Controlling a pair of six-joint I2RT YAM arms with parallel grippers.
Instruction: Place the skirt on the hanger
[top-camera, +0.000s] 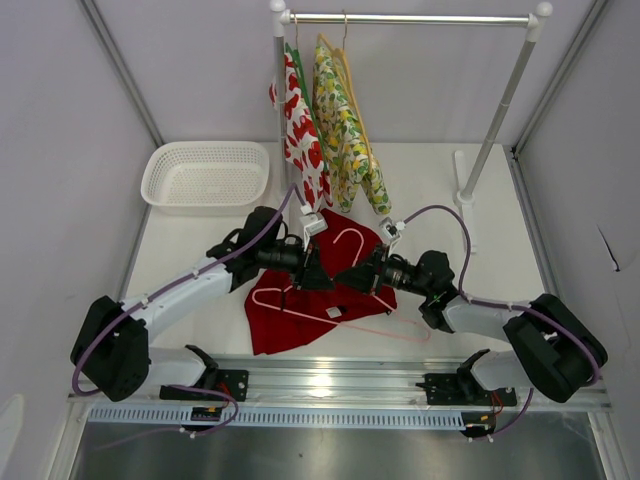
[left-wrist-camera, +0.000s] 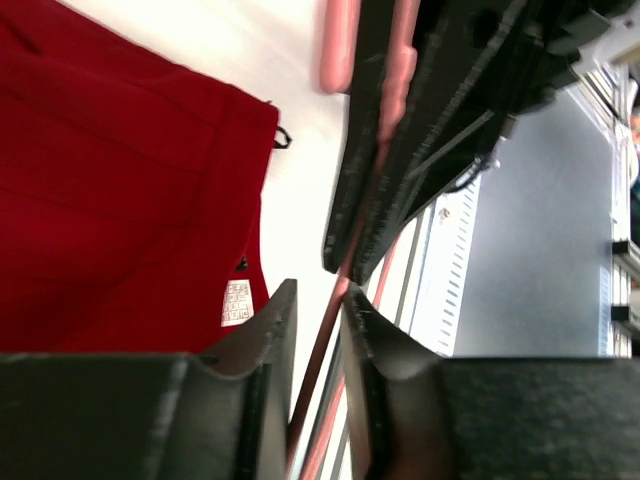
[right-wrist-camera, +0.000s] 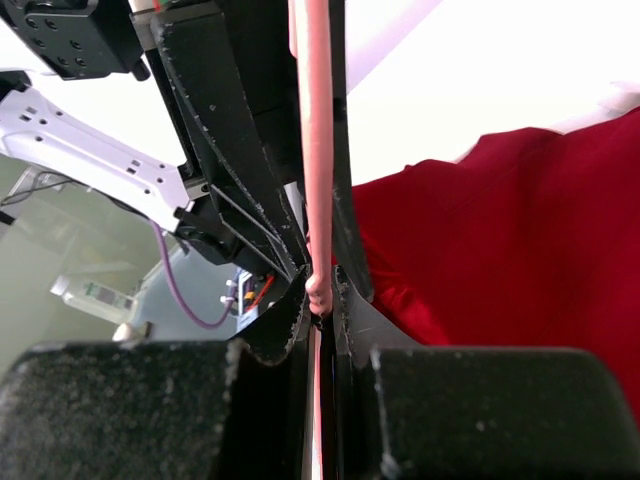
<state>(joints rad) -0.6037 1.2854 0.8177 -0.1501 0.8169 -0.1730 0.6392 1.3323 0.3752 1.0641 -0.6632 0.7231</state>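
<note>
Our right pincer (right-wrist-camera: 318, 288) is clamped on the pink wire of the hanger (right-wrist-camera: 316, 120). Our left pincer (left-wrist-camera: 318, 300) is narrow, with that wire running between its fingers, though we cannot tell whether it grips. The hanger sits over the skirt (top-camera: 285, 325), which lies spread on the bench (top-camera: 185, 232) between both arms.

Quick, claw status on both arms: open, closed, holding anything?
Left claw: nearly closed around the pink hanger.
Right claw: closed on the pink hanger.
</note>
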